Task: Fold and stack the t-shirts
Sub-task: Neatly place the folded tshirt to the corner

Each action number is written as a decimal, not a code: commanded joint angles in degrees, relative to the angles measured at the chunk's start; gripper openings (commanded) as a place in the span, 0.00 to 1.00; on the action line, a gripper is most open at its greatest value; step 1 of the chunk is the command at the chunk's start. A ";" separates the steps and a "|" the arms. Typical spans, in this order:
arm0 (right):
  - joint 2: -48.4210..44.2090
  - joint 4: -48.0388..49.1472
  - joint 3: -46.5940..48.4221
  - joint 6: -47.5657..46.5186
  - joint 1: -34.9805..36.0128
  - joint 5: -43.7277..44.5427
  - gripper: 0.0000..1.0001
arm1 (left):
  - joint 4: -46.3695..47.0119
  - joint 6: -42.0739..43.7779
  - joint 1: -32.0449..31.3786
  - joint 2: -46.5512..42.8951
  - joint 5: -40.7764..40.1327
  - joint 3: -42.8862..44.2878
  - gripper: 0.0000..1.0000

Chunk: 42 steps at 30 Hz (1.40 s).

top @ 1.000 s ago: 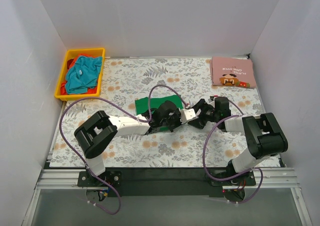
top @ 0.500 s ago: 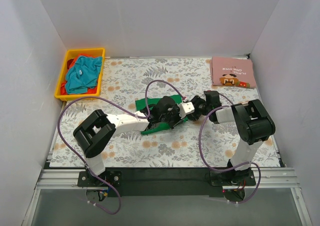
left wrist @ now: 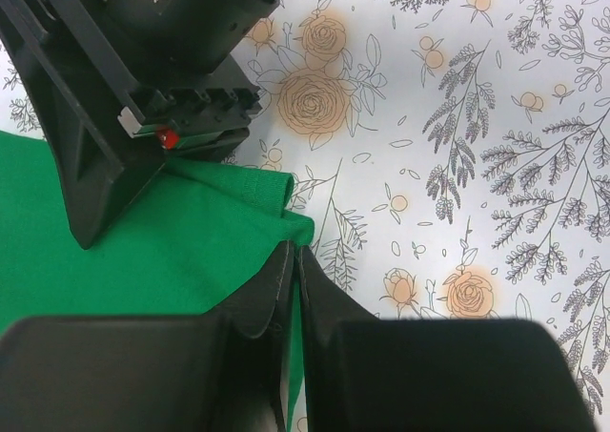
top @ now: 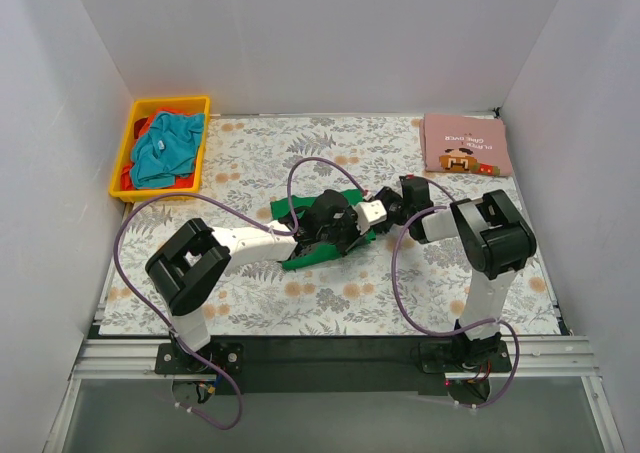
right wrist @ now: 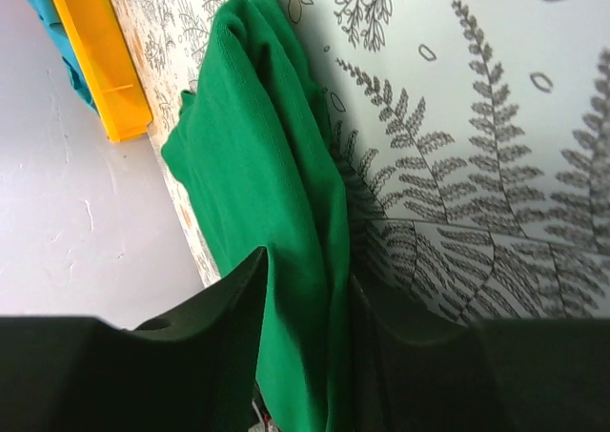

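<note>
Since 1 s ago: R gripper (right wrist: 305, 298) has swung in beside L gripper (left wrist: 291, 289), bunching green shirt (top: 312, 258) at mid-cover (top: 400, 283). Fold prob. under way. L claw pinches green cloth, R claw closing on it. Pink shirt (top: 465, 145) folded at far R corner; teal shirt (top: 165, 145) in bin (top: 170, 101).

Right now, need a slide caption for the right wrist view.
Right gripper closing on a fold of the green shirt above the floral cover, yellow bin beyond.
</note>
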 commanded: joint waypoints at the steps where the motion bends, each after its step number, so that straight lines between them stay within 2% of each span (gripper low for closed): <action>1: 2.38 0.78 1.27 -1.53 0.70 2.69 0.43 | 0.31 -0.83 0.42 -4.48 1.22 2.08 0.00; 10: 5.72 2.01 2.94 -3.11 2.55 3.92 0.38 | 0.75 -1.09 0.68 -4.57 1.83 1.64 0.00; 13: 6.16 2.19 3.47 -3.55 2.55 3.83 0.28 | 0.83 -1.26 0.68 -4.57 1.92 1.64 0.00; 16: 5.99 1.84 5.65 -7.15 2.46 3.13 0.09 | 0.31 -1.79 0.86 -4.83 1.83 1.55 0.00; 17: 5.47 0.36 7.75 -11.16 2.46 2.69 0.02 | -1.26 -3.01 1.38 -5.27 1.83 1.81 0.00; 18: 5.11 -1.40 7.77 -13.20 2.29 2.69 0.01 | -2.58 -3.72 1.39 -5.71 2.35 1.82 0.01; 20: 4.59 -6.65 11.98 -18.29 1.41 1.47 0.01 | -5.57 -6.43 3.23 -8.51 5.33 1.91 0.13; 21: 4.15 -8.87 13.39 -23.11 1.06 1.37 0.01 | -8.37 -7.49 3.93 -10.09 5.87 1.56 0.25; 22: 3.97 -11.15 16.53 -25.77 0.36 1.37 0.01 | -9.44 -8.38 5.42 -11.67 6.75 0.34 0.30; 25: 4.40 -20.73 21.64 -36.49 -0.87 1.45 0.01 | -14.01 -8.82 7.36 -18.18 7.63 -1.34 0.46; 27: 5.81 -28.03 27.79 -41.94 -1.75 1.02 0.01 | -16.47 -8.39 8.06 -22.56 6.59 -3.10 0.51; 29: 7.56 -33.14 34.18 -49.76 -3.07 0.58 0.01 | -17.71 -8.03 9.03 -25.21 5.70 -4.85 0.59; 31: 8.80 -38.05 38.43 -56.77 -4.38 1.80 0.01 | -19.29 -8.03 10.00 -28.21 4.30 -5.91 0.64; 37: 13.81 -52.37 56.71 -67.17 -8.95 5.14 0.01 | -20.52 -9.70 11.58 -34.00 1.48 -10.92 0.66; 42: 15.21 -55.20 65.77 -75.70 -11.59 9.19 0.01 | -21.40 -8.91 12.90 -35.42 1.57 -12.86 0.66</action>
